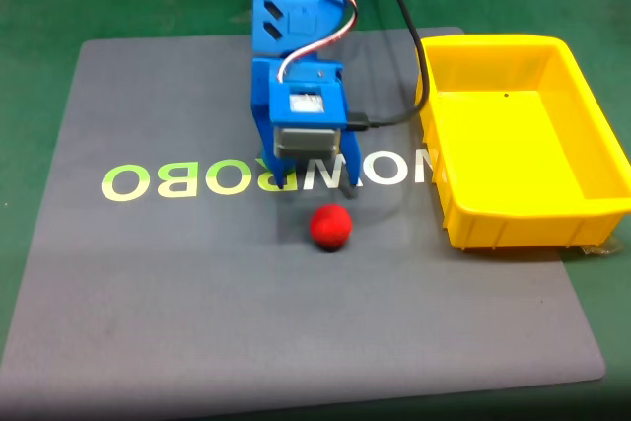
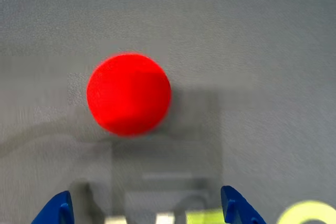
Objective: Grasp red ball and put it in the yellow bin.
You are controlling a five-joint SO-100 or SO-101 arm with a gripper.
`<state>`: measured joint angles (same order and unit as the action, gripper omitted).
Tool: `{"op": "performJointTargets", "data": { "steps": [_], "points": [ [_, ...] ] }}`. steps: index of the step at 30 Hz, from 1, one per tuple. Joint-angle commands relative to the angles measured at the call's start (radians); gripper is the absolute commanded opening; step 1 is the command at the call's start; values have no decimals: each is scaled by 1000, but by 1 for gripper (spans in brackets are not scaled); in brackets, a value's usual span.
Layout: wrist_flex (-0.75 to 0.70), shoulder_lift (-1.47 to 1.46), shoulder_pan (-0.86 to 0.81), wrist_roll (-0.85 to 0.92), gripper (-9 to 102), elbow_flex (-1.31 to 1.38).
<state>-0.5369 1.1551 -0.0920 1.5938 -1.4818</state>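
The red ball (image 1: 330, 227) rests on the grey mat, just in front of the blue arm. In the wrist view the red ball (image 2: 129, 94) lies ahead of the two blue fingertips (image 2: 236, 208), slightly left of centre. My gripper (image 1: 314, 184) points down at the mat behind the ball, open, with nothing between its fingers; the wrist view shows the gripper (image 2: 144, 211) at the bottom edge. The yellow bin (image 1: 463, 214) stands empty at the right of the mat.
The grey mat (image 1: 197, 273) carries pale green lettering (image 1: 177, 181) and lies on a green table (image 1: 39, 7). A black cable (image 1: 399, 27) loops from the top of the arm back to the gripper. Open mat lies left of and in front of the ball.
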Motion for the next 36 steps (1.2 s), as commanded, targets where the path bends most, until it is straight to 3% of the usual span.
{"op": "performJointTargets", "data": {
  "steps": [1,29,33,36],
  "points": [
    [28,-21,17,-23,32,121],
    [18,-325,51,-26,28,456],
    [18,-333,54,-15,18,463],
    [18,-337,54,-15,4,468]
  ]
}}
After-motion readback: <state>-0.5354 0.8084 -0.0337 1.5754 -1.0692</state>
